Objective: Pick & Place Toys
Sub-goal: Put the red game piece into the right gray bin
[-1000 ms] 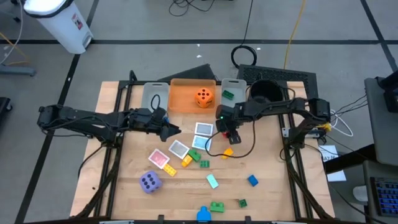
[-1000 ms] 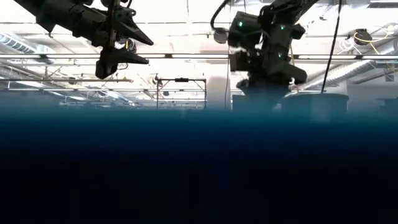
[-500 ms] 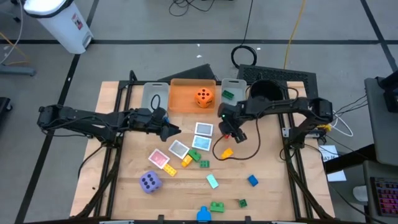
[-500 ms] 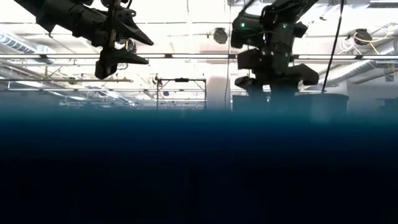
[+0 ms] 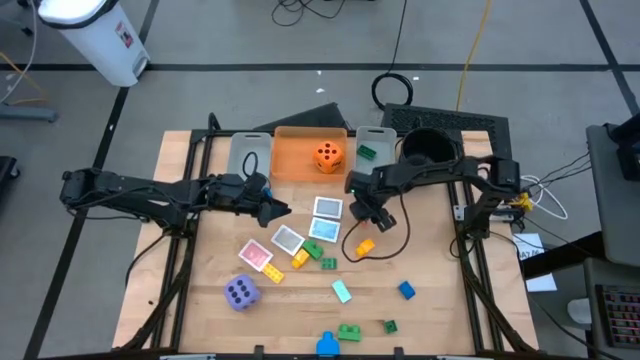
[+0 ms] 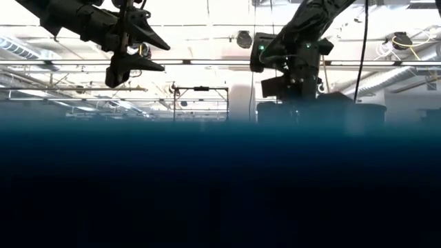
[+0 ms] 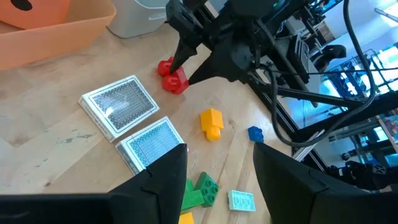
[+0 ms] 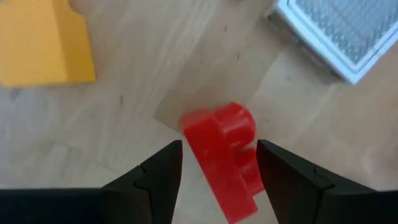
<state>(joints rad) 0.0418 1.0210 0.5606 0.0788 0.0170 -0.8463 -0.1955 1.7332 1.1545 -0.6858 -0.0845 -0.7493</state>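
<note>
**Right pincer stood over a red brick, left arm waited beside the cards**

In the right wrist view the right pincer [image 8: 217, 171] stood spread, one dark finger [image 8: 152, 180] on each side of a red brick [image 8: 225, 158] that lay on the bare worktop [image 8: 137, 118]. The brick sat between the fingers, nearer the one at the picture's right; whether either finger touched it could not be told. A yellow brick [image 8: 43, 43] lay just beyond, and the corner of a white-edged picture card [image 8: 339, 34] showed farther off.

From above, the right arm reached in from the table's right edge, elbow bent, its wrist turned down over the middle of the worktop [image 5: 430, 270], with the right pincer [image 5: 368, 212] just right of the picture cards [image 5: 327, 208]. The yellow brick [image 5: 365, 245] lay a little nearer the front edge.

The left arm stretched level from the left side, the left pincer [image 5: 278, 210] held above the wood, left of the cards. In its wrist view its fingers [image 7: 165, 180] stood wide apart, holding nothing, looking across two cards [image 7: 121, 104] toward the red brick [image 7: 173, 76] under the other arm's tips.

Toward the front lay a purple die [image 5: 241, 292], green bricks [image 5: 322, 252], a blue brick [image 5: 406, 290] and a pale turquoise brick. At the far edge, the orange die [image 5: 327, 156] sat in the orange bin [image 5: 290, 160], between grey bins [image 5: 248, 153], with a black bowl [image 5: 428, 146] to the right.
</note>
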